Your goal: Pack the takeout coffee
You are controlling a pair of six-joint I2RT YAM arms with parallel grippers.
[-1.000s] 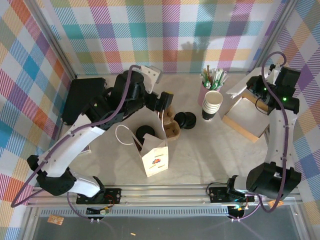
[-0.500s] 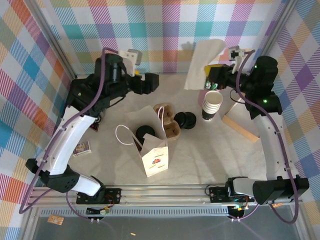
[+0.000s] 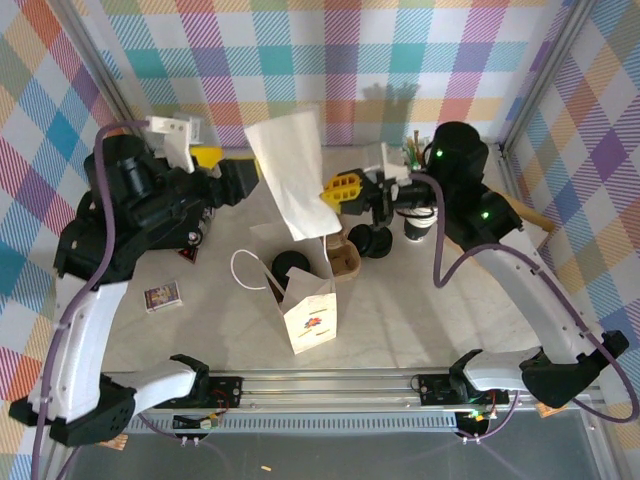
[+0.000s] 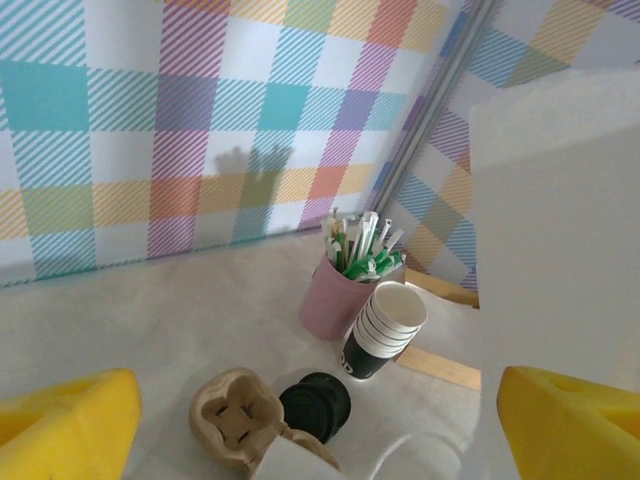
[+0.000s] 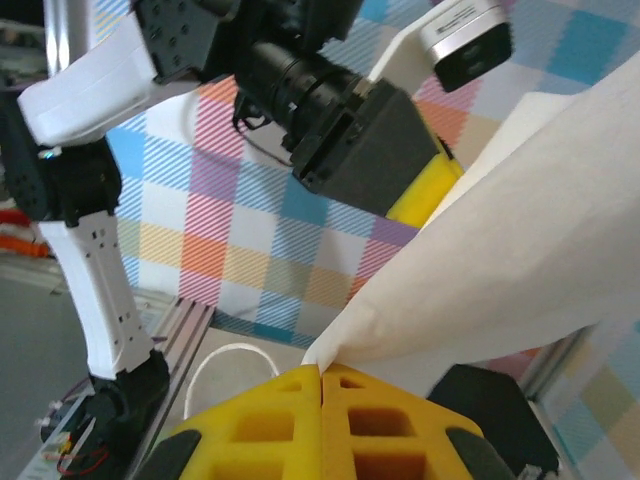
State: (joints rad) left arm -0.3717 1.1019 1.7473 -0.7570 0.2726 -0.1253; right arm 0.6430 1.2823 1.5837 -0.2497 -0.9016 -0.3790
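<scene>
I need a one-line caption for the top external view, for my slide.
Right gripper shut on a flat white paper, held up over the table near the handled bag.

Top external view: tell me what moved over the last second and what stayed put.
The right gripper, shut on the flat white paper, lifted it from the right side and carried it left to the middle. The left gripper, open, drew back from the centre to the back left. The handled bag, cup carrier and loose black lids stayed put.
</scene>
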